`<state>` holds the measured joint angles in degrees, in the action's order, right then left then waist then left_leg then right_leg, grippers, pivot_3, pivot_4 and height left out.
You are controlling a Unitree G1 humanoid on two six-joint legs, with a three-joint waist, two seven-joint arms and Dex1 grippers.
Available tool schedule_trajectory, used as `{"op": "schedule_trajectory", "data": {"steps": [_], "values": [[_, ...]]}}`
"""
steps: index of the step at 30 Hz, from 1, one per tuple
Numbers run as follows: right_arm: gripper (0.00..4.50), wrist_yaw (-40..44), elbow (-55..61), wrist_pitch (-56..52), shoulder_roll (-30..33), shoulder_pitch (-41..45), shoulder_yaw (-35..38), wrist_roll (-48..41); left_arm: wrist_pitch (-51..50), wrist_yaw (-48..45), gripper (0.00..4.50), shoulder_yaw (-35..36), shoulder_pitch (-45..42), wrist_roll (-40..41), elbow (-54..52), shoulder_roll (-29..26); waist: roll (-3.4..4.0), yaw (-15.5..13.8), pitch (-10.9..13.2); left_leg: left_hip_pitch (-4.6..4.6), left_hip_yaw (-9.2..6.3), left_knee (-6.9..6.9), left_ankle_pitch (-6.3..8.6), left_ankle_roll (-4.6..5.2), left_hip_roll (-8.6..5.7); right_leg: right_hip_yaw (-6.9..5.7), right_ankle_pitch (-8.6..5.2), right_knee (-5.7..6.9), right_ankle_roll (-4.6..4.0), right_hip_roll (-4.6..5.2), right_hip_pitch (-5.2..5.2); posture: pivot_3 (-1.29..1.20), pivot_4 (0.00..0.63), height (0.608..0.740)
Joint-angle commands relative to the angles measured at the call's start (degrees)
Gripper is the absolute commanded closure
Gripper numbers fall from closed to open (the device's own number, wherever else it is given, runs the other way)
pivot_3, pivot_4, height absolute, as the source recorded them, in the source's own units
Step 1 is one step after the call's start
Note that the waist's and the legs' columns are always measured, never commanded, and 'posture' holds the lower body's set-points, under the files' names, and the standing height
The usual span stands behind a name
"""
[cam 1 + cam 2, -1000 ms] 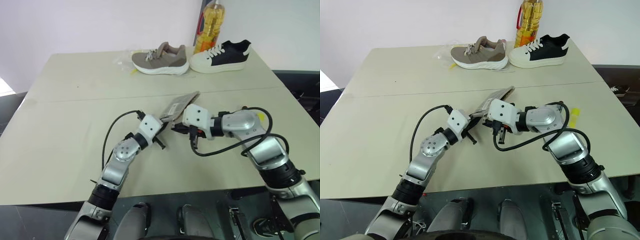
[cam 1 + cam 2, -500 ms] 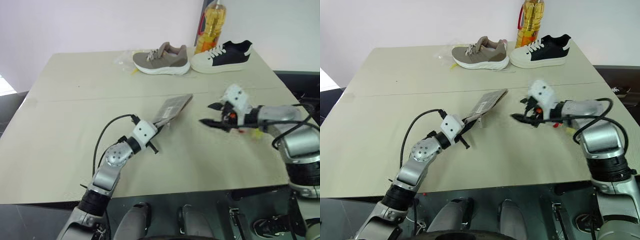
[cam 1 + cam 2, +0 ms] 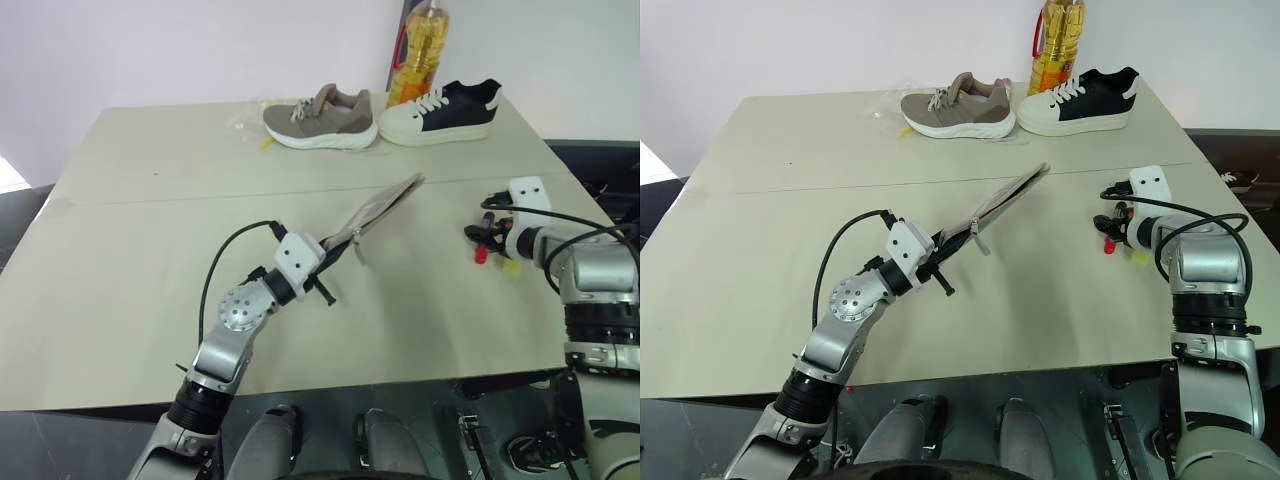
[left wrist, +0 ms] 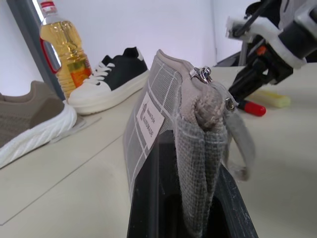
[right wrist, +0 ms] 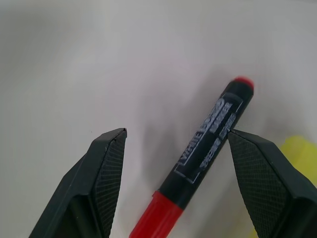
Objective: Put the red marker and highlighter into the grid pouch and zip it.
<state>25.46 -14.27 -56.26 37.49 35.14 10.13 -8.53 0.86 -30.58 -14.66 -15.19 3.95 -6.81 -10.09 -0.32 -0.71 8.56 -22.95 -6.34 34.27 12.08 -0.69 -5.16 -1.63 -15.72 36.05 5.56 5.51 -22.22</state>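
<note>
Hidden or cut off: the highlighter (image 5: 297,148) shows as a yellow sliver at the frame edge in the right wrist view, just beyond one of the right fingers (image 5: 262,168); the red marker (image 5: 205,151) runs out of that frame at its red end. The pouch interior cannot be seen.
Left gripper (image 3: 322,247): fingers clamped tight on one end of the grid pouch (image 3: 380,208), which stands edge-up and slants up and away from them, off the desk (image 3: 150,200). Zip pull (image 4: 200,74) and white label (image 4: 148,120) visible in the left wrist view.
Right gripper (image 5: 173,148): fingers spread wide, holding nothing, one on each side of the marker, which lies flat on the desk.
Red marker: one, between the right fingers, well apart from the pouch.
Highlighter: one, just beside the marker.
Grid pouch: one.
Shoes: two, a taupe sneaker (image 3: 322,117) and a black-and-white sneaker (image 3: 442,111), at the far desk edge, well beyond both sets of fingers.
Oil bottle (image 3: 418,50): one, behind the shoes.
Clear wrapper (image 3: 246,122): one, beside the taupe sneaker; contents hard to make out.
</note>
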Motion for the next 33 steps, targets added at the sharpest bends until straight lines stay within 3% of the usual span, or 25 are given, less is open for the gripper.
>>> {"op": "schedule_trajectory", "data": {"steps": [1, 4, 10, 11, 15, 19, 22, 26, 33], "values": [[1.17, -1.74, -0.05, -2.08, -1.02, 0.24, 2.05, -1.09, 1.69, -0.19, 4.50, 0.25, 0.30, -0.26, -1.25, -0.69, 0.01, 0.00, -0.01, 0.00, 0.00, 0.00, 0.00, 0.00, 0.00, 0.00, 0.00, 0.00, 0.00, 0.00, 0.00, 0.00, 0.150, 0.738], [1.17, -3.05, -1.50, -2.03, -1.39, -0.08, 2.55, -1.23, 1.87, -0.13, 4.50, 0.52, 1.06, -0.18, -1.73, -1.37, 0.01, 0.01, -0.01, 0.03, 0.00, 0.00, 0.00, 0.00, 0.00, 0.00, 0.00, 0.00, 0.00, 0.00, 0.04, 0.00, 0.150, 0.738], [3.98, -3.36, -3.12, -0.62, -0.88, -0.41, 2.03, -1.08, 1.88, 0.27, 4.50, 1.13, 1.63, 0.00, -2.01, -1.97, 0.00, 0.00, -0.02, 0.05, 0.00, 0.01, 0.00, 0.01, -0.01, 0.00, 0.00, 0.00, 0.00, 0.00, 0.06, 0.00, 0.150, 0.738], [4.18, -3.18, -3.20, -0.26, -0.81, -0.44, 1.76, -1.04, 1.93, 0.34, 4.50, 1.21, 1.59, -0.01, -1.92, -2.05, 0.01, 0.01, -0.02, 0.05, 0.00, 0.02, 0.00, 0.01, -0.01, 0.00, 0.00, 0.00, 0.00, -0.01, 0.07, 0.00, 0.150, 0.738], [4.18, 0.57, 1.01, 5.56, 1.77, -1.88, -3.56, 1.04, 2.17, 0.83, 4.50, 1.95, 1.55, 0.31, -1.65, -2.30, 0.01, 0.03, -0.02, 0.06, 0.00, 0.02, 0.00, 0.01, 0.00, 0.00, 0.00, 0.01, 0.00, -0.01, 0.07, 0.00, 0.150, 0.738], [4.18, 12.60, 10.19, 27.69, 10.83, -4.72, -11.18, 5.69, 0.76, -1.35, 4.50, 4.50, 2.11, 4.13, -2.62, -3.89, 0.13, 0.16, 0.02, 0.02, 0.02, 0.01, 0.00, 0.01, -0.01, -0.01, 0.00, 0.01, 0.01, -0.03, -0.01, 0.00, 0.150, 0.738], [4.18, 19.28, 13.39, 36.54, 14.95, -5.57, -12.44, 5.54, -0.49, -3.73, 4.50, 6.18, 2.48, 7.13, -3.39, -5.60, 0.09, 0.35, 0.03, 0.07, 0.05, -0.01, 0.00, 0.01, 0.05, -0.05, -0.01, 0.00, 0.03, -0.14, 0.03, 0.00, 0.150, 0.738], [4.18, 24.54, 15.33, 42.34, 17.01, -5.65, -12.56, 5.32, -1.76, -6.22, 4.50, 7.55, 2.77, 9.50, -3.86, -7.89, 0.06, 0.22, 0.04, 0.19, 0.04, 0.00, 0.01, 0.00, 0.08, -0.04, -0.01, -0.01, 0.03, -0.10, 0.17, 0.00, 0.150, 0.738], [4.18, 28.62, 19.84, 43.70, 14.64, -4.48, -13.63, 3.87, -2.94, -7.80, 4.50, 7.72, 3.18, 10.76, -4.71, -9.36, 0.04, -0.15, 0.05, 0.16, 0.01, 0.00, 0.01, 0.00, 0.05, 0.02, -0.02, -0.05, 0.01, -0.01, 0.17, 0.00, 0.150, 0.738]]}}
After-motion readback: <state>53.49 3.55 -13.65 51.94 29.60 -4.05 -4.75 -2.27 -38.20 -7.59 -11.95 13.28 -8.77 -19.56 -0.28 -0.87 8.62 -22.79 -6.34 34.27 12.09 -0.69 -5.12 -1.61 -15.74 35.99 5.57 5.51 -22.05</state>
